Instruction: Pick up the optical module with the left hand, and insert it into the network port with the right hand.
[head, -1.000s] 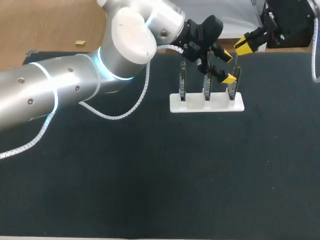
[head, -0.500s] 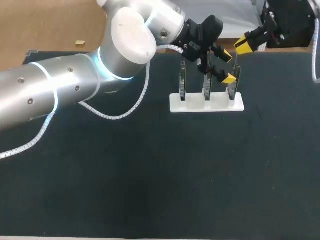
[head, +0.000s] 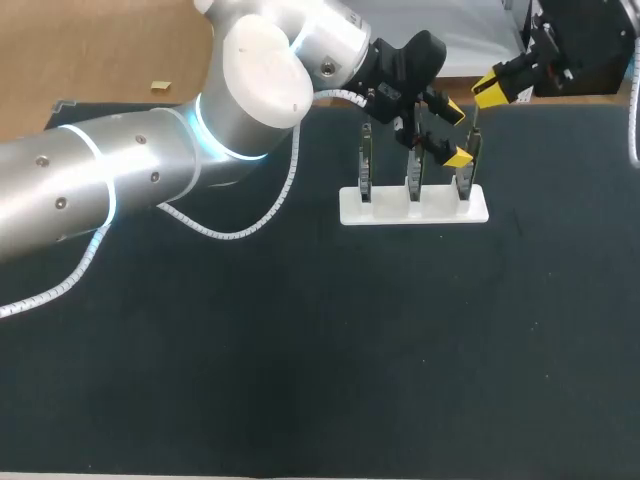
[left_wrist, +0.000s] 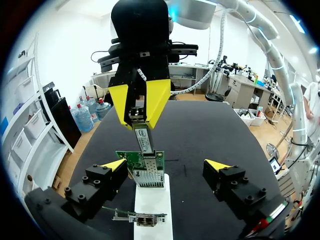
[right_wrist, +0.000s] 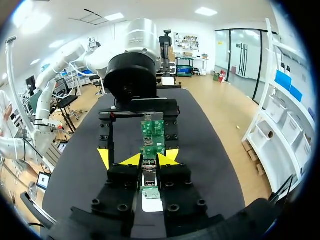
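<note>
table (head: 300, 380): a black top lay under the left arm (head: 120, 180), which came in from the left.
white stand (head: 415, 207): sat toward the far side with three cards upright in a row.
left gripper (left_wrist: 166, 166): spread wide either side of the right-end card (left_wrist: 129, 160), gripping nothing.
network port (left_wrist: 148, 176): a metal cage on that card.
optical module (left_wrist: 143, 137): hung upright, lower end at the card's top edge.
right gripper (left_wrist: 140, 107): clamped on the module's upper end, farthest back.

White rectangular plastic stand (head: 413, 207) is sitting on black cloth surface (head: 300, 350), far side. Three green circuit boards (head: 413, 178) are standing in it in a row. Left hand (head: 455, 133) is straddling right-end board (head: 466, 172), fingers apart. Right hand (head: 490, 88) is gripping silver optical module (left_wrist: 143, 135) just above that board.
</note>
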